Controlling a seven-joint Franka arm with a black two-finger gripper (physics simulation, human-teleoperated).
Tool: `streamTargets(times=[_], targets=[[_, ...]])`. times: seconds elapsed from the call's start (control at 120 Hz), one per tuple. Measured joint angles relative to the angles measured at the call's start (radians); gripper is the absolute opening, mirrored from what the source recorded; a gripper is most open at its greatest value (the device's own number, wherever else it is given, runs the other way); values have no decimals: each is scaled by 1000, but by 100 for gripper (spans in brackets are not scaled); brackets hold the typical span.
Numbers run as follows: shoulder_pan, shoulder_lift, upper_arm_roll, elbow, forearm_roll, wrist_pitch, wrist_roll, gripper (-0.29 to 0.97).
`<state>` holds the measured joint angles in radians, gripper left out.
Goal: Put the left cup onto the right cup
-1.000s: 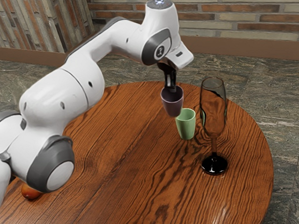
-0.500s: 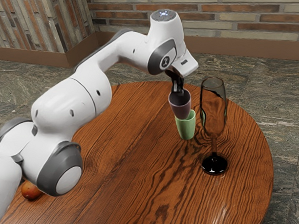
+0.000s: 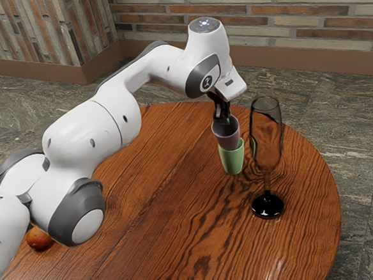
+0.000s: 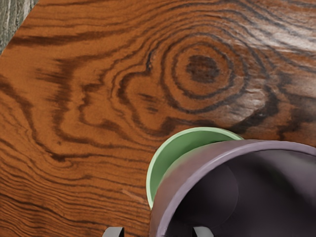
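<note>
the claw (image 3: 220, 112) hangs straight down from the white arm (image 3: 96, 130), right at the rim of the purple cup (image 3: 226, 134). i cannot tell whether it is clenched on the cup wall or has let go.

the purple cup stands upright, mouth up, with its long axis vertical. its lower part is sunk into the green cup (image 3: 232, 160), which also stands mouth up on the round wooden table (image 3: 181, 243). in the wrist view the purple cup (image 4: 237, 197) does not sit centred. a crescent of the green cup's rim (image 4: 170, 150) shows past its edge, on the side toward the dark knot in the wood grain (image 4: 202, 69).

in the exterior view a tall dark wine glass (image 3: 265, 141) stands upright just beside the stacked cups, at their 3 o'clock and apart from them. its round black foot is at about their 5 o'clock. a small orange-red fruit (image 3: 38, 238) lies well apart at the cups' 8 o'clock, near the table's edge, partly hidden by the arm's lower joint.
</note>
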<state>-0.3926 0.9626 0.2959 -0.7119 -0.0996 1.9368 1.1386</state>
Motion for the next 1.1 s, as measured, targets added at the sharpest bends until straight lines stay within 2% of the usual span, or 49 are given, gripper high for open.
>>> streamTargets(times=[0.108,0.233,0.45,0.583,0.758,0.867,0.975,1.1], targets=[[7,0,0,-2,-2,-1,9,35],[7,-2,0,-4,-3,-5,19,49],[7,-10,3,-16,-2,-20,32,61],[3,-54,16,-98,-2,-47,37,64],[-4,-197,26,-263,4,-91,34,66],[-1,-340,26,-431,9,-119,22,67],[7,-510,24,-593,66,-161,-6,67],[53,-652,12,-697,126,-202,-37,68]])
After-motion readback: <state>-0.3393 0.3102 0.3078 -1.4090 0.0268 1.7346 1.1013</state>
